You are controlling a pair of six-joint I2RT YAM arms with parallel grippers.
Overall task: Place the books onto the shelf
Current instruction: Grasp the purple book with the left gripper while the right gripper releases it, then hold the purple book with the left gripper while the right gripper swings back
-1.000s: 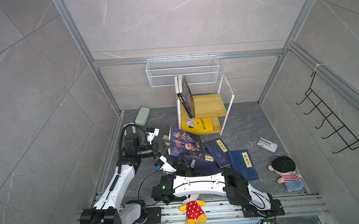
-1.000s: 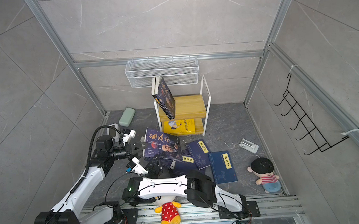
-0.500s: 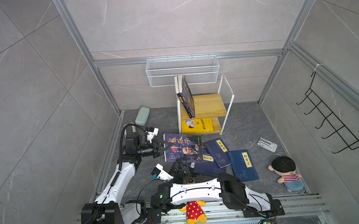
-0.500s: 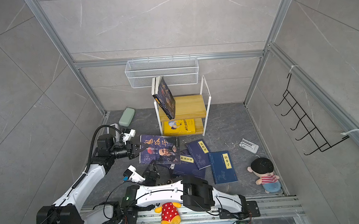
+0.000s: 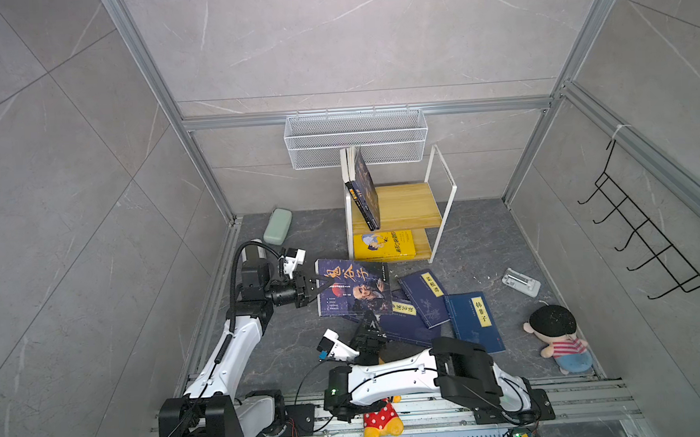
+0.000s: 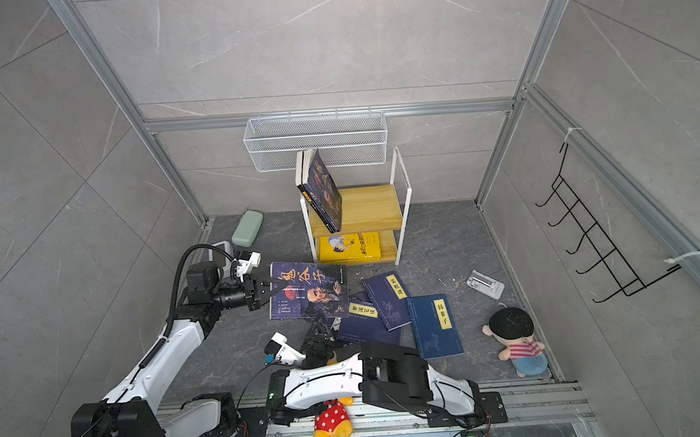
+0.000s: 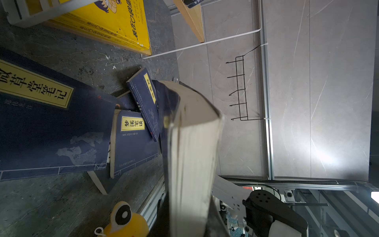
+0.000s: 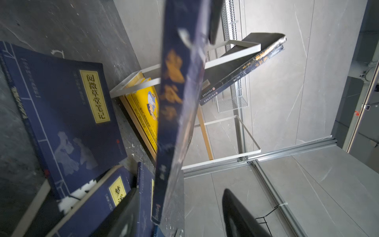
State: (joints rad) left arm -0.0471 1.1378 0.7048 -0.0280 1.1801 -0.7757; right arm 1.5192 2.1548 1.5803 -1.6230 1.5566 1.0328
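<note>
A navy book with an old man's face (image 5: 352, 286) (image 6: 309, 288) hangs level above the floor. My left gripper (image 5: 313, 290) (image 7: 188, 225) is shut on its left edge. My right gripper (image 5: 369, 316) (image 8: 180, 221) stands open at the book's near edge (image 8: 178, 102), its fingers (image 8: 240, 213) apart on either side and not pressing it. The shelf (image 5: 397, 206) (image 6: 360, 208) has two dark books (image 5: 363, 185) leaning on its top board and yellow books (image 5: 383, 246) lying flat on the lower one. At least four more navy books (image 5: 473, 322) lie on the floor.
A white wire basket (image 5: 356, 138) hangs on the back wall above the shelf. A green case (image 5: 277, 226) lies at the back left. On the right lie a small white device (image 5: 521, 282) and a doll (image 5: 557, 336). A yellow plush (image 5: 381, 421) sits by the arm bases.
My left gripper has shut on the book's left edge and now carries it. My right gripper has let the book go, opened and drawn back toward the near side.
</note>
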